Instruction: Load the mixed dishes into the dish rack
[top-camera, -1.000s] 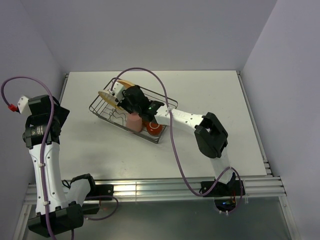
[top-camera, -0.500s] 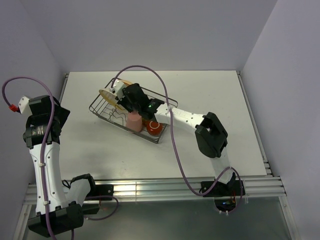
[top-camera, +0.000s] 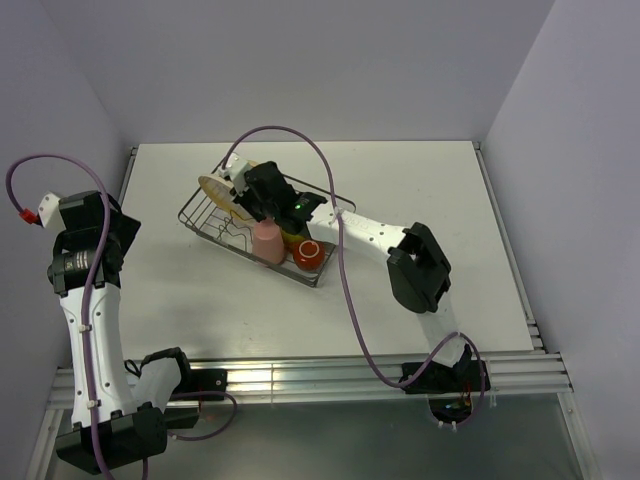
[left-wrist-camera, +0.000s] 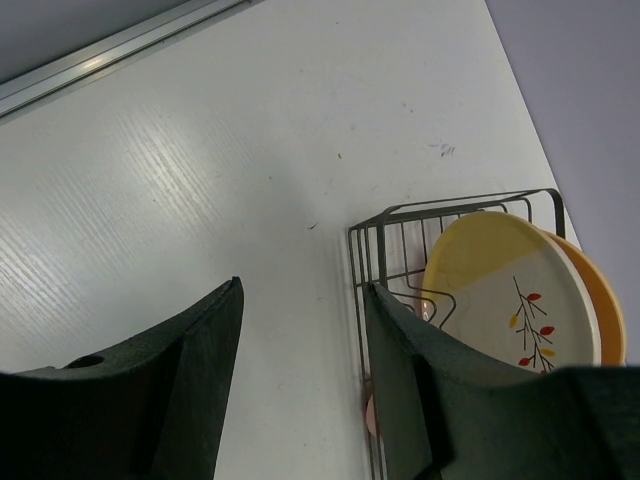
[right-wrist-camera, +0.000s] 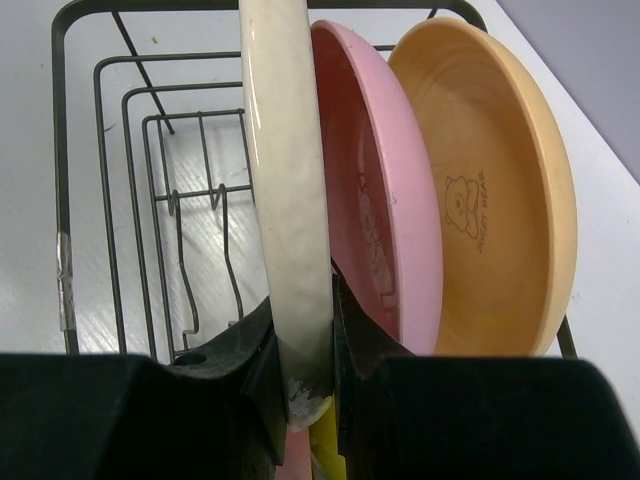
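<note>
White bench (top-camera: 420, 200) under lilac walls, and the dish rack (top-camera: 192, 218) sits toward the far left corner. My right pincer (right-wrist-camera: 300, 350) is clamped on the rim of the cream plate (right-wrist-camera: 285, 180), holding it upright on edge inside the rack, right against the pink plate (right-wrist-camera: 375, 200), with the tan-orange plate (right-wrist-camera: 490, 190) standing behind that one. At the rack's nearer end, the salmon tumbler (top-camera: 267, 241) and red mug (top-camera: 307, 254) are in. My left pincer (left-wrist-camera: 300, 300) hangs open and empty over the bench's left edge. I'd call this the seating step for the last plate. Next, I reckon, I need its lower edge settled between the dividers, then a gentle release and a straight lift away, or the neighbouring plates could tip.
</note>
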